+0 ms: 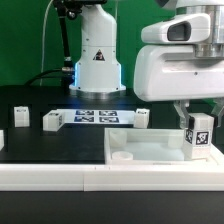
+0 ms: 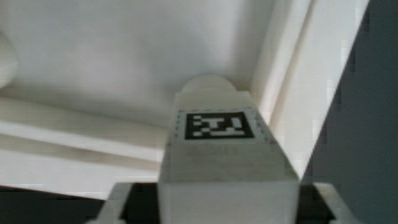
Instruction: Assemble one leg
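Observation:
My gripper (image 1: 197, 116) is shut on a small white leg (image 1: 197, 134) with a black-and-white tag facing the camera. It holds the leg upright over the exterior view's right end of the large flat white panel (image 1: 150, 150). I cannot tell whether the leg's lower end touches the panel. In the wrist view the leg (image 2: 222, 150) runs out from between the fingers (image 2: 134, 205), tag up, with the panel (image 2: 71, 90) and its raised edge behind it. A round socket (image 1: 124, 157) shows on the panel to the leg's left.
Four more legs are on the black table: three at the exterior view's left (image 1: 20, 117) (image 1: 52, 121) and one near the middle (image 1: 142, 118). The marker board (image 1: 95, 116) lies in front of the robot base (image 1: 97, 60).

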You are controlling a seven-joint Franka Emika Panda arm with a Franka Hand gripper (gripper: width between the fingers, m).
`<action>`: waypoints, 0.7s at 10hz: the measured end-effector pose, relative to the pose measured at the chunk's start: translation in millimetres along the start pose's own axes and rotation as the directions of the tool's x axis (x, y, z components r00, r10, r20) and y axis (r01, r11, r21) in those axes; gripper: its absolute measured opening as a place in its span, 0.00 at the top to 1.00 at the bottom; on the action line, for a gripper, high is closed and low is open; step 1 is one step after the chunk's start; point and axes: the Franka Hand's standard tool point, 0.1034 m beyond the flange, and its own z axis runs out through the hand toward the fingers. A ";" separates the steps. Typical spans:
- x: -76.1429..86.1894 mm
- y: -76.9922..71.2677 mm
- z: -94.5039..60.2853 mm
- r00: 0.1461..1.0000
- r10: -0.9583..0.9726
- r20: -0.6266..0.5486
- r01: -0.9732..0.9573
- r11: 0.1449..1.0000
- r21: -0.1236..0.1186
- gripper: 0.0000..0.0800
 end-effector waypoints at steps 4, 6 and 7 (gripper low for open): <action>1.7 -0.7 0.9 0.940 0.341 0.016 -0.342 0.940 0.008 0.64; 1.4 0.2 2.1 0.842 0.539 0.020 -0.539 0.842 0.009 0.64; 1.3 0.5 2.3 0.781 0.624 0.020 -0.625 0.781 0.006 0.64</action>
